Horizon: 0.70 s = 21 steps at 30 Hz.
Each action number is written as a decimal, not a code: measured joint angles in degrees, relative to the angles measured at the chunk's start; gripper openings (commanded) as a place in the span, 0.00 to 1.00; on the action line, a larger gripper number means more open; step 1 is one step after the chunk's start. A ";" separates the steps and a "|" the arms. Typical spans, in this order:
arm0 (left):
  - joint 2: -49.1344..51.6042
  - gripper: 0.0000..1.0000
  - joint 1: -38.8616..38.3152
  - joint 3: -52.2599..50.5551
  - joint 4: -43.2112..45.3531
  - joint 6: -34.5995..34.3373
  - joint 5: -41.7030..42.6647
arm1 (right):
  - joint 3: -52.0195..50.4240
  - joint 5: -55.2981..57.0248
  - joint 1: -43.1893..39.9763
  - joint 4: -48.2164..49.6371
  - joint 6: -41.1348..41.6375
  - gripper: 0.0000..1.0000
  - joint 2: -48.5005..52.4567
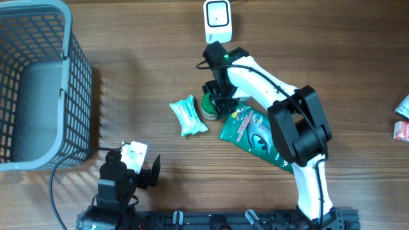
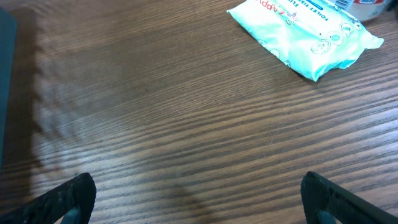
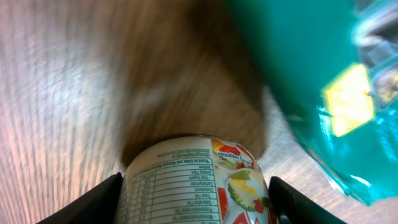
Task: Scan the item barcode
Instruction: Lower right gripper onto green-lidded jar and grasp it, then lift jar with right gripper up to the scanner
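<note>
The item is a small round tub [image 3: 193, 183] with a nutrition table and fruit pictures on its side; from overhead its green lid [image 1: 208, 106] shows at mid-table. My right gripper [image 3: 196, 200] straddles it, one dark finger against each side, shut on it. Overhead, the right gripper [image 1: 217, 96] sits over the tub. No barcode shows on the side facing the wrist camera. A white scanner [image 1: 218, 19] stands at the table's far edge. My left gripper [image 2: 199, 200] hangs open over bare wood near the front, with nothing between its fingers [image 2: 71, 196].
A pale green wipes pack [image 1: 188, 115] lies just left of the tub, a dark green bag [image 1: 252, 131] just right of it. A grey wire basket [image 1: 38, 83] fills the left side. Small packets [image 1: 402, 118] lie at the right edge.
</note>
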 measured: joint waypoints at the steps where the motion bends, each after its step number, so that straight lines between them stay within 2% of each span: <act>1: 0.00 1.00 0.00 0.00 -0.02 0.00 0.02 | 0.00 -0.20 0.00 0.83 -2.36 0.54 -0.02; 4: 0.00 1.00 0.00 0.00 0.00 0.00 0.00 | 0.04 -1.01 -0.02 1.05 -11.54 0.56 -0.04; 11: 0.00 1.00 0.00 0.00 -0.02 0.00 0.00 | 7.56 -1.86 -4.66 -11.87 -31.82 0.60 -1.73; 16: 0.00 1.00 0.00 0.00 -0.02 0.00 0.02 | 7.91 -1.92 -5.29 -17.40 -40.04 0.64 -9.64; 20: 0.00 1.00 0.00 0.00 0.00 0.00 0.00 | 8.22 -6.36 -5.29 -19.26 -44.59 0.65 -13.86; 21: 0.00 1.00 0.00 0.00 -0.02 0.00 0.00 | 8.22 -7.54 -5.29 -19.50 -45.24 0.68 -14.05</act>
